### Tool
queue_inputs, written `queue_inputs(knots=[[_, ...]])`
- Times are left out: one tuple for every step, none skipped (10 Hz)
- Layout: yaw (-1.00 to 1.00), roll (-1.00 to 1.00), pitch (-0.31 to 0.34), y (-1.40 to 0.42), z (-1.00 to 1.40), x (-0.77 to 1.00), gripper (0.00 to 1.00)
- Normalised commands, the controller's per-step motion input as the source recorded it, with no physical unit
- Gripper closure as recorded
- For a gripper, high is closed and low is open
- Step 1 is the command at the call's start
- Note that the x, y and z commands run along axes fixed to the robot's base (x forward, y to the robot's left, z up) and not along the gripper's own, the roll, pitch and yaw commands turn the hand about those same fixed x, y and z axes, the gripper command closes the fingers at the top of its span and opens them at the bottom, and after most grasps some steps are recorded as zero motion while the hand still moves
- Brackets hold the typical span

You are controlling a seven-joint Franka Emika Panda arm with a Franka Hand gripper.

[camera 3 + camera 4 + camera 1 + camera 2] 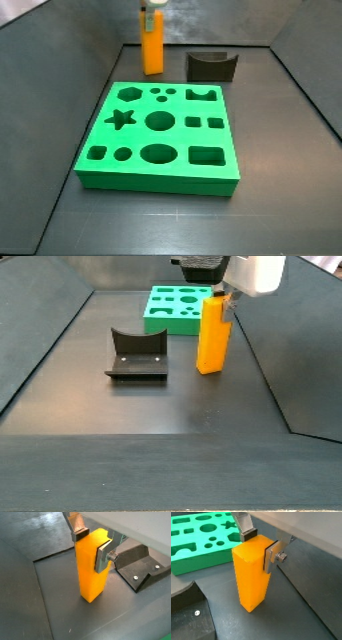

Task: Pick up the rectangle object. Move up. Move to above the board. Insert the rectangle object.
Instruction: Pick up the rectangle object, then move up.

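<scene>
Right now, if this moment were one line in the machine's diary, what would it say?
gripper: at top of rectangle object, fingers on both sides | block: upright on floor | board: holes empty | fixture: beside block | stage: grasping, not lifted

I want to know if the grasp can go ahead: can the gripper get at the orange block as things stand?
Probably yes. The gripper already sits at the top of the upright orange block, one finger on each side. The fixture and the green board stand apart from it.
</scene>
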Motion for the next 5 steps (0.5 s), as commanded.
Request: queue_inputs(knots=[[0.0,0.0,0.0,0.0,0.0,0.0,1.0],[0.0,0.0,0.0,0.0,0.0,0.0,1.0],[0.0,0.0,0.0,0.0,0.0,0.0,1.0],[0.0,0.0,0.0,0.0,0.0,0.0,1.0],[0.0,0.0,0.0,0.0,0.83,0.0,1.0]])
